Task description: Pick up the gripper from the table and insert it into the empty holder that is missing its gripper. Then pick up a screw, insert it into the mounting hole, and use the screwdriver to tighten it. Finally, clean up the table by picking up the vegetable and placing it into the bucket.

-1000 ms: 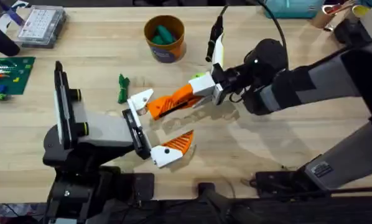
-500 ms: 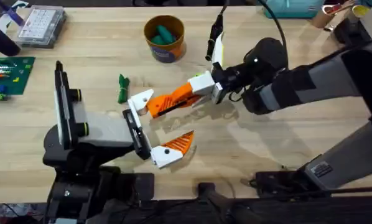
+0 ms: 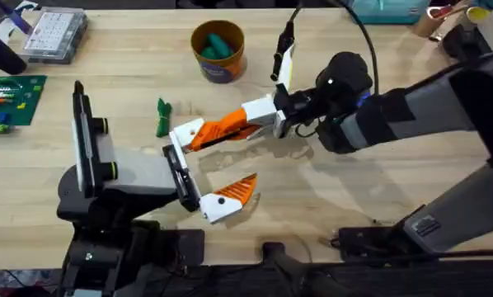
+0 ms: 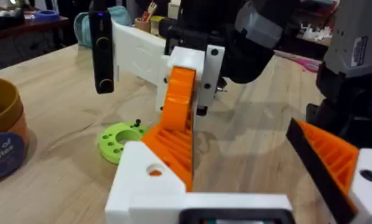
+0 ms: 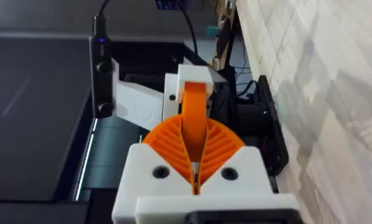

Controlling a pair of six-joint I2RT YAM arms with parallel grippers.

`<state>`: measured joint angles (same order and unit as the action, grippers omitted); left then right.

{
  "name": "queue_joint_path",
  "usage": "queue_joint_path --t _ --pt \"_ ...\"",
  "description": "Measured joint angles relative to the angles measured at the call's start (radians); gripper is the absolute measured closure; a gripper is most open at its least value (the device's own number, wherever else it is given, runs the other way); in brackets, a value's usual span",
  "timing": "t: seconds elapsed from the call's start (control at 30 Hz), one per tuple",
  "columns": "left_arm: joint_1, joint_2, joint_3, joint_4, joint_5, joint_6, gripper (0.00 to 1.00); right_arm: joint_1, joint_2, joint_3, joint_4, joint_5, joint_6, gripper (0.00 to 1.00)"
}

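a: two arms are working at the table. the right gripper (image 3: 267,120) is clamping its pads on the tip end of the gripper (image 3: 218,130), the orange ribbed finger, and is holding it up off the wood. its orange base is in the holder (image 3: 186,133), the white bracket on the left arm.

b: is the left gripper (image 3: 199,170) gripping anything?

a: no. its jaws are standing wide apart, and one side's orange finger is not screwed on yet.

b: how is the right arm going to do this well?

a: it is probably needing to line the orange base up straight with the holder and slide it in slowly, so the mounting hole (image 4: 153,170) is staying open for the screw.

b: where is the vegetable (image 3: 161,117)?

a: it is lying on the table just beside the holder. the bucket (image 3: 218,51) is sitting farther back with something green in it.

b: is any writing showing?

a: the left wrist view is showing white letters on the bucket's blue band, but they are cut off and not clear.
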<state>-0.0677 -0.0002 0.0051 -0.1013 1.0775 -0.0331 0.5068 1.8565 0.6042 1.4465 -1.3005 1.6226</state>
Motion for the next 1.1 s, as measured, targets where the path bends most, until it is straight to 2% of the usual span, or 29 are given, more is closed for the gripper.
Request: queue_joint_path --t 0.47,0.7,1.1 --pt "0.000 0.000 0.000 0.000 -0.002 -0.001 0.014 0.007 0.000 0.002 -0.012 0.031 -0.039 0.985" --pt "0.002 0.000 0.000 0.000 -0.002 -0.022 0.014 0.044 0.000 0.017 -0.091 0.061 -0.084 0.987" --pt "0.005 0.000 0.000 0.001 -0.008 -0.014 0.014 0.047 0.000 0.055 -0.124 0.047 -0.106 0.985"
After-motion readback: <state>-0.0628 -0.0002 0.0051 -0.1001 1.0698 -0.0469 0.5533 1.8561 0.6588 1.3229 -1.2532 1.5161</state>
